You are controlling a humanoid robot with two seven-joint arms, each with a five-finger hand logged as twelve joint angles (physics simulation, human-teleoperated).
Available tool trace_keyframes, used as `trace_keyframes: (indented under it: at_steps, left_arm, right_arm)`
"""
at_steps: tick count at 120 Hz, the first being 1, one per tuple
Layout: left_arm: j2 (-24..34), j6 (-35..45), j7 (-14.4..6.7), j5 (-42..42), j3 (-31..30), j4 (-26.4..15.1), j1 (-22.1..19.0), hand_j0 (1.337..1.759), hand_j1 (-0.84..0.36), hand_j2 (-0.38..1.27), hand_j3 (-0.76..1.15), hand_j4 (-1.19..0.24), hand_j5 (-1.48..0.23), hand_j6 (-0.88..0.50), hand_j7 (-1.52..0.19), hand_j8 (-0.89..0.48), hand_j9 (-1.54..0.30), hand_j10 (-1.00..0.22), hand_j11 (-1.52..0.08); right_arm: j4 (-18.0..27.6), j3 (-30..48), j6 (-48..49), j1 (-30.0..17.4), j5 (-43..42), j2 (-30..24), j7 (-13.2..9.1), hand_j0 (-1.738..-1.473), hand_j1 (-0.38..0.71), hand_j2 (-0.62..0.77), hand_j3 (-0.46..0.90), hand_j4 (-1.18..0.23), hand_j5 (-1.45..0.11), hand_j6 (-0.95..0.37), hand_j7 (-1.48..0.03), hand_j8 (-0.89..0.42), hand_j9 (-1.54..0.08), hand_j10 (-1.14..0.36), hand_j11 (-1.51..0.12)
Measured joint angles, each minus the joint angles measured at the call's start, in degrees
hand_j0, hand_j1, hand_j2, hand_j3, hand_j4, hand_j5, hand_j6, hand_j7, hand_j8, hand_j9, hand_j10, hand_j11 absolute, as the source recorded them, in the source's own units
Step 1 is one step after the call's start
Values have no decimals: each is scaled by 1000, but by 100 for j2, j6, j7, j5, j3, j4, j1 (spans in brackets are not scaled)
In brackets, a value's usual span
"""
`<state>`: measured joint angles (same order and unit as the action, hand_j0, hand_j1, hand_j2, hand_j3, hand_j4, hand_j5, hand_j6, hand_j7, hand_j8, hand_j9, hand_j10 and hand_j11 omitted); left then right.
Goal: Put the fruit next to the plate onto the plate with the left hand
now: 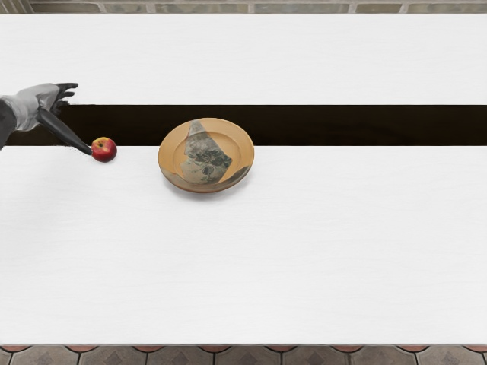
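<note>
A small red apple [104,149] sits on the near white table, right at its far edge and left of the plate. The plate [243,146] is orange-brown with a grey pattern in its middle; nothing lies on it. My left hand [67,115] comes in from the upper left edge over the dark gap, its fingers spread. One long dark finger [68,135] stretches down to the right, and its tip touches the apple's left side. The hand grasps nothing. The right arm is out of view.
A dark gap [342,125] runs across the picture between the near table [251,258] and a second white surface [251,61] behind it. The apple and plate both lie along the gap's edge.
</note>
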<state>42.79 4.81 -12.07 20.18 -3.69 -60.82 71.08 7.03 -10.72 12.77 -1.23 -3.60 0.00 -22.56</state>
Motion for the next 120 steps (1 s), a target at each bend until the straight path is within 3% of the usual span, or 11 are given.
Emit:
trace_keyframes:
  at_steps: [19,34,62,93,120]
  left_arm:
    - [-702,1533,129,-144,-1074,190,219,1658,337,3,0,-12,-14,-13,-14,-12,-14,-12,-14]
    - [-1216,2090,201,-314,-1563,397,240,1658,335,4,0,-14,-17,-14,-17,-14,-16,-14,-16]
    - [-1812,2308,221,-378,-1911,847,219,1658,317,7,0,-29,-36,-29,-36,-29,-36,-29,-36]
    - [-2082,2325,219,-385,-2174,932,190,1658,97,43,0,-211,-274,-212,-274,-212,-274,-211,-274]
    - [-2020,2330,208,-374,-2274,912,152,1658,-20,63,0,-309,-401,-310,-401,-310,-401,-309,-401]
  right_arm:
    - [0,0,0,0,0,0,1,-1658,-349,0,0,0,0,0,0,0,0,0,0]
    - [-1,0,1,0,0,0,0,-1658,-349,0,0,0,0,0,0,0,0,0,0]
    - [0,0,1,0,0,0,1,-1658,-349,0,0,0,0,0,0,0,0,0,0]
    - [-1,0,0,0,0,0,-1,-1658,-349,0,0,0,0,0,0,0,0,0,0]
    - [-1,0,0,0,0,0,0,-1658,-349,0,0,0,0,0,0,0,0,0,0]
